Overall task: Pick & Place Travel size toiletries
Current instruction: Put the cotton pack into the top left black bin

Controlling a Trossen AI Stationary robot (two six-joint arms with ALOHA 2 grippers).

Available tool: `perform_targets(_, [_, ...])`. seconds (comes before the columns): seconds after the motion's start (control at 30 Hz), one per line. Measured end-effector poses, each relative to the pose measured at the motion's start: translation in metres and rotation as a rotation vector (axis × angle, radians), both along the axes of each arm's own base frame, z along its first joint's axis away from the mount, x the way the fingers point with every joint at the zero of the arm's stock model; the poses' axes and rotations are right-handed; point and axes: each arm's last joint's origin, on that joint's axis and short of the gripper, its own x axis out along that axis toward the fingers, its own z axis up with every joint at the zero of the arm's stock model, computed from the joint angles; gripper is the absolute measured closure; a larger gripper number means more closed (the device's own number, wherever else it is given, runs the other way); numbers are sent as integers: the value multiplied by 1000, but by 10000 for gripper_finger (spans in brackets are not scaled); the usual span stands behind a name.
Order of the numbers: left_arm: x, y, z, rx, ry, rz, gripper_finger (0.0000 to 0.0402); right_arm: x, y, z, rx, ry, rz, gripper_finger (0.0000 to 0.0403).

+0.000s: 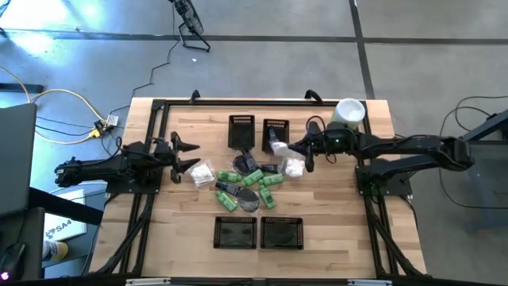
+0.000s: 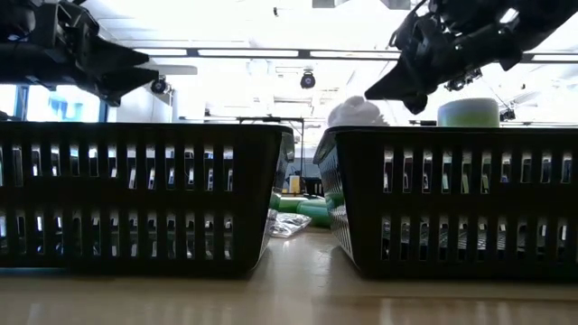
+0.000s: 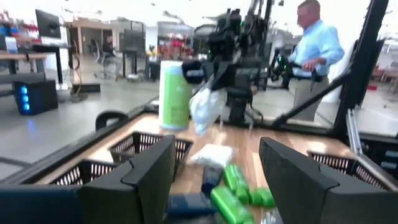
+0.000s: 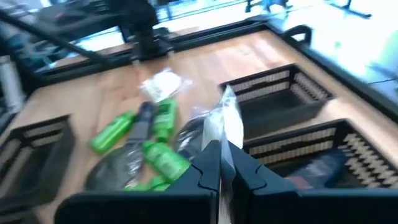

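While the right gripper (image 1: 279, 148) hung at the high view's centre, jaws closed on a white crinkly packet (image 1: 277, 146) over the black mesh basket (image 1: 275, 127), the left gripper (image 1: 190, 155) waited open at the left. In the right wrist view, the packet (image 4: 225, 127) was pinched only by its edge; it could slip and miss the basket (image 4: 329, 155).

Wooden table (image 1: 333, 230): baskets (image 1: 236, 232), toiletries (image 1: 248, 181)

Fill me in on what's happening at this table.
The right claw is shut on a white packet, held in the air over the black baskets at the table's far side. The left claw waits open near the table's left edge. Green bottles and other toiletries lie piled mid-table.
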Motion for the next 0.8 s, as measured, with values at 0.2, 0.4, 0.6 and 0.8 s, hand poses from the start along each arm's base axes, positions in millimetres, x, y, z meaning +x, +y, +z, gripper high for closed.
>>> perform_targets(0.2, [-1,2,4,-9,-40,80,171,-2,-10,3,-38,-28,-21,401])
perform_targets(0.4, [-2,4,4,-39,-46,146,171,-1,-14,12,-37,-125,75,401])
perform_targets(0.6, [0,6,2,-27,-16,214,171,-2,-17,16,-51,-167,90,401])
perform_targets(0.8, [8,9,-3,-60,37,263,172,-1,-17,19,-80,-196,93,401])
